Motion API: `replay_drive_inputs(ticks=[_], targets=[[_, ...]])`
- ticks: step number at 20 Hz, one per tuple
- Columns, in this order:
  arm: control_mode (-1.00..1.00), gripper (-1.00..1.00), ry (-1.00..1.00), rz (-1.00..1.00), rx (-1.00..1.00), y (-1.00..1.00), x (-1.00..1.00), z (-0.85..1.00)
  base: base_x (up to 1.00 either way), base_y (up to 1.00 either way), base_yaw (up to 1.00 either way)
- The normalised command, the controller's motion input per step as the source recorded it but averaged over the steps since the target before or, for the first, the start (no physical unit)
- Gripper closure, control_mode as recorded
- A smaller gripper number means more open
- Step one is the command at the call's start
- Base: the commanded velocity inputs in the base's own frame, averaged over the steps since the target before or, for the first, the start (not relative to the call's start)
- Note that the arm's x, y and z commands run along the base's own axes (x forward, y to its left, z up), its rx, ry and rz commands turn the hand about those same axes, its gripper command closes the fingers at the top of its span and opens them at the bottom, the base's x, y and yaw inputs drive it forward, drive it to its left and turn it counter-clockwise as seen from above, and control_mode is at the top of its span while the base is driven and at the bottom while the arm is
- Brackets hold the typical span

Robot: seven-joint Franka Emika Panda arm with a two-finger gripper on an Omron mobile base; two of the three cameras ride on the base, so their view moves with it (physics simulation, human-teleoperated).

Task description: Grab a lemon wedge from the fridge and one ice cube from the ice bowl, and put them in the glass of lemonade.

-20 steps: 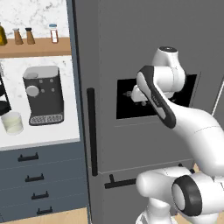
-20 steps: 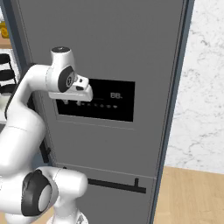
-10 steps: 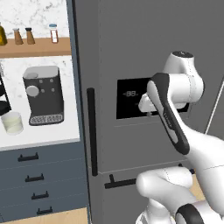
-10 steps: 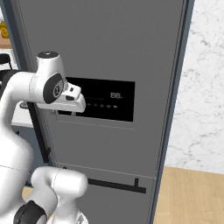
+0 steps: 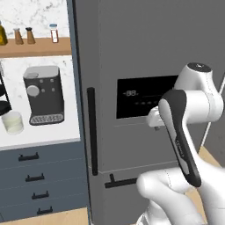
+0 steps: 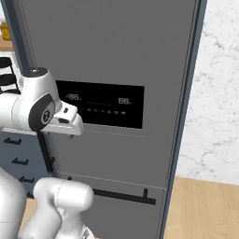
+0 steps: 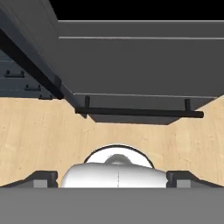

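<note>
Fridge (image 5: 132, 52): tall cabinet, matte dark grey, flat door shut, so the lemon wedge presumably lies behind it. Glossy black display panel (image 5: 140, 94) at mid height.

Vertical bar handle (image 5: 91, 132): slim black bar on the door's left edge.

Gripper (image 7: 111, 178): fingertips (image 7: 41, 178) spread wide, holding nothing. It sits folded close to the door, just below the display and right of the handle, pointing down at the floor.

Lower drawer handle (image 7: 139, 112): black horizontal bar over pale wood planks.

Glass of lemonade (image 5: 13, 122): small pale translucent tumbler on the white counter, far left, beside the boxy dark coffee machine (image 5: 44, 94).

Risk: the elbow crowds the door; reaching left for the handle could scrape the panel or snag the wrong bar.
</note>
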Motion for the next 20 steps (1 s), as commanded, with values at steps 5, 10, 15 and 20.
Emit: replay_drive_inputs(ticks=[5, 10, 15, 20], targets=[[1.0, -1.0, 0.0, 0.0, 0.0, 0.0, 0.0, 0.0, -0.3, 0.75, 0.0], [1.0, -1.0, 0.0, 0.0, 0.0, 0.0, 0.0, 0.0, -0.19, 0.58, 0.01], [1.0, -1.0, 0.0, 0.0, 0.0, 0.0, 0.0, 0.0, -0.13, 0.18, -0.2], [1.0, -1.0, 0.0, 0.0, 0.0, 0.0, 0.0, 0.0, -0.01, 0.42, -0.4]])
